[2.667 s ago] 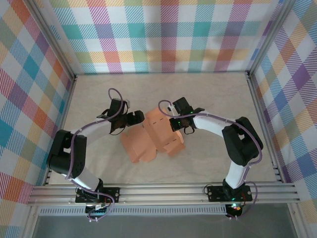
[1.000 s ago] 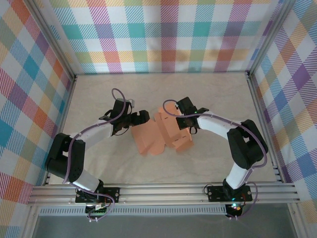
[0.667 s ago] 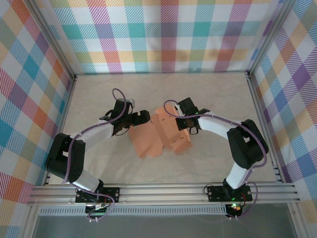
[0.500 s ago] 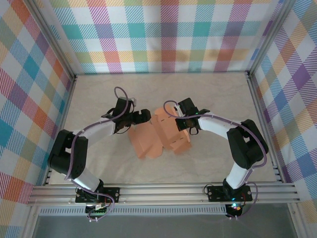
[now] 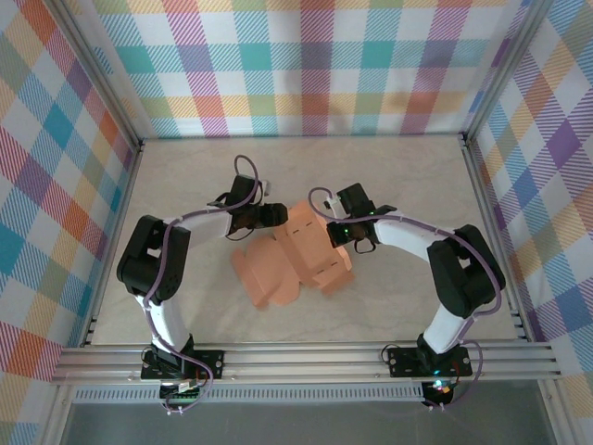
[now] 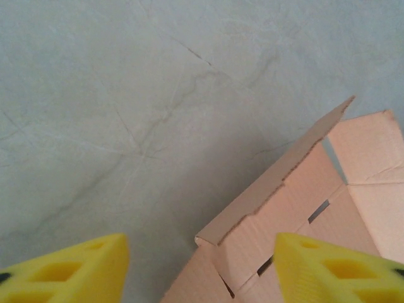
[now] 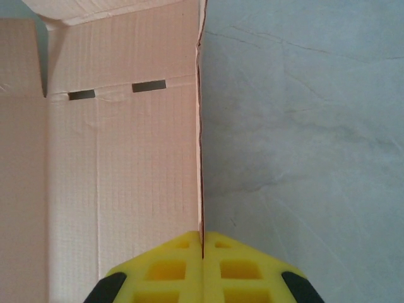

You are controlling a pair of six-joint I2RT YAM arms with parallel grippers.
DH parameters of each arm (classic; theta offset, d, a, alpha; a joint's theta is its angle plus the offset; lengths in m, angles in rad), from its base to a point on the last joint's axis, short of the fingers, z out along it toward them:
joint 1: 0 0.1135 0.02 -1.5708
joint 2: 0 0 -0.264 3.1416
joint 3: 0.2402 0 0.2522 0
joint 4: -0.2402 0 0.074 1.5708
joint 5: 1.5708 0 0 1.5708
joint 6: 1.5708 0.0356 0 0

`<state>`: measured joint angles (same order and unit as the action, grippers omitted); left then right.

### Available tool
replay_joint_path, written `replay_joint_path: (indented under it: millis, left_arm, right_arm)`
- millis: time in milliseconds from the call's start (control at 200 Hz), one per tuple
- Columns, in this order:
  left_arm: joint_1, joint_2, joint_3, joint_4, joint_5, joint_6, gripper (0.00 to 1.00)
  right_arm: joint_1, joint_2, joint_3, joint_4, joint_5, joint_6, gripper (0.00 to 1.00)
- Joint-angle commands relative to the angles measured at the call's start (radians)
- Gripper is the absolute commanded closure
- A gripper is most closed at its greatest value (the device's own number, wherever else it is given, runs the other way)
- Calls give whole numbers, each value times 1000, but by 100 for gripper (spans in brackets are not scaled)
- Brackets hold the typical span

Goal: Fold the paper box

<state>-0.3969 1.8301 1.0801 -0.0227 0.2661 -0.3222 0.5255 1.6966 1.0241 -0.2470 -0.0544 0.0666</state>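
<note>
Pale tabletop (image 5: 398, 176) around paper box (image 5: 287, 260) edges

paper box (image 5: 292, 260): salmon-orange
surface (image 5: 398, 176): pale grey, faintly lined
walls (image 5: 315, 65): checked in many colours
gripper fingers (image 6: 69, 268): yellow

From my remote station I count one paper box (image 5: 292, 255), a single salmon-orange cardboard sheet, on one tabletop (image 5: 408, 176). Two arms (image 5: 199, 222) bring two pincers: the left pincer (image 5: 269, 215) and the right pincer (image 5: 341, 234). Four small slots (image 7: 149, 85) show in the cardboard.
</note>
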Motion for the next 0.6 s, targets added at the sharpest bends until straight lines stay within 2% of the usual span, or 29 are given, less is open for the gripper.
replay_joint_path:
  millis: [0,55,240,275,355,460,600]
  left_arm:
    - [-3,1,9,27,55,38,45]
    - [-2,1,7,33,85,34,50]
    - [-3,-9,-28,54,112,23,52]
    - [-3,-11,-35,54,98,24,51]
    - [-1,-11,-49,52,52,28,39]
    - [7,-17,-69,83,79,19,37]
    - [7,-15,-77,111,130,10,45]
  right_arm:
    - [-33,-43,-24,36,-118,8,100]
    - [-49,-45,-30,39,-140,17,100]
    - [-65,-45,-32,49,-160,31,100]
    - [-65,-44,-33,52,-163,35,100]
    - [-68,-45,-39,60,-168,41,100]
    - [-74,-45,-44,65,-177,48,100]
    - [-83,-45,-49,70,-189,61,100]
